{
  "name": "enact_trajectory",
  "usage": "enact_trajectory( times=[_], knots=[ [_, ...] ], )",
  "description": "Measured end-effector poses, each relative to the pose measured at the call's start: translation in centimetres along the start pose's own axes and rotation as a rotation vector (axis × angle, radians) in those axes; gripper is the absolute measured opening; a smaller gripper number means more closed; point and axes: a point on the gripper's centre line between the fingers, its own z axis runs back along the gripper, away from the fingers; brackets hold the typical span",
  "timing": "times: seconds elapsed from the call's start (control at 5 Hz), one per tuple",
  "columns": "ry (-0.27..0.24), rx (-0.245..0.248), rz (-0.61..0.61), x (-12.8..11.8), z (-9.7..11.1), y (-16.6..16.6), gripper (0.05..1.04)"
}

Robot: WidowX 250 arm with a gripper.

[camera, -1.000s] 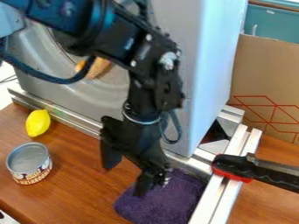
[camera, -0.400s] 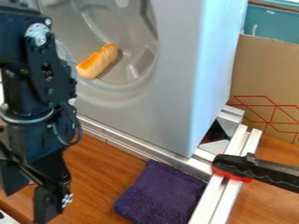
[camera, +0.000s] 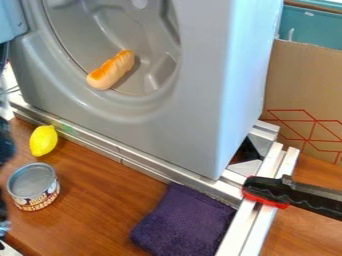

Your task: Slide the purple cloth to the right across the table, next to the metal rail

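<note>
Well, nearest of all, a purple cloth (camera: 184, 220) lies folded on the brown wooden tabletop (camera: 93, 225), its right side beside the pale metal rail (camera: 250, 225) and its far corner by the long rail (camera: 143, 170) in front of the machine. At the near left edge is part of the black arm (camera: 3, 222); whether its gripper's jaws, out of view, stand wide or narrow, I cannot tell. Close by, on the left, the can (camera: 33, 185) stands upright on the wood, with the lemon (camera: 43, 140) just beyond it, near the long rail.

I'd judge this a moment between handlings, with the arm off to the side. Any reach for the can would call for a level, centred approach that spares the lemon.

Over on the right, a black-and-red clamp (camera: 274, 191) sits across the rails. Farther back rises the grey washing machine (camera: 194, 110), a bread roll (camera: 111, 70) lying tilted in its round hollow. At the far right stand a cardboard sheet (camera: 307, 80) with red lines and, behind it, a teal surface (camera: 317, 30).
</note>
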Motion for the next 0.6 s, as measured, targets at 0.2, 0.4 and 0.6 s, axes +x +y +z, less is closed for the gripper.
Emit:
enact_trajectory(
  times=[0.2,0.4,0.6],
  knots=[
    [-0.056,-0.005,0.024,-0.8,-0.2,3.4,1.001],
    [-0.082,-0.019,0.056,-0.8,-0.5,5.2,1.001],
    [-0.116,-0.064,0.030,0.1,-1.2,7.2,1.001]
  ],
)
